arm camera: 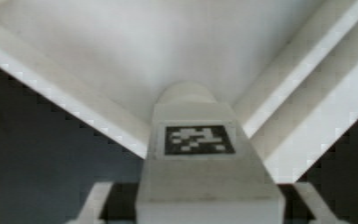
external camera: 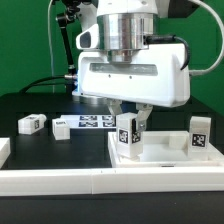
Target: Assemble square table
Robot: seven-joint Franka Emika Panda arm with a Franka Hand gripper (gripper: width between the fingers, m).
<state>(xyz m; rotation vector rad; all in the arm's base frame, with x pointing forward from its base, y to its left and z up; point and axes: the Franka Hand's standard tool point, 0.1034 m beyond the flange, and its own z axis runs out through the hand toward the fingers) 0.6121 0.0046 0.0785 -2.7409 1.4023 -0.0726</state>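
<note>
My gripper [external camera: 128, 128] is shut on a white block leg [external camera: 128, 137] with a black-and-white tag, holding it upright over the white square slab [external camera: 165, 157] near the slab's corner on the exterior view's left. In the wrist view the leg [arm camera: 197, 120] sits between my two fingers [arm camera: 98, 200], its tag facing the camera, with the slab's raised rim [arm camera: 87, 80] behind it. I cannot tell whether the leg's lower end touches the slab. A second leg [external camera: 199, 134] stands upright at the slab's side on the exterior view's right.
Two more tagged legs [external camera: 30, 123] [external camera: 61, 128] lie on the black table at the exterior view's left. The marker board [external camera: 94, 122] lies behind the gripper. A long white rail wall [external camera: 70, 182] runs along the front, and another piece [external camera: 3, 150] shows at the left edge.
</note>
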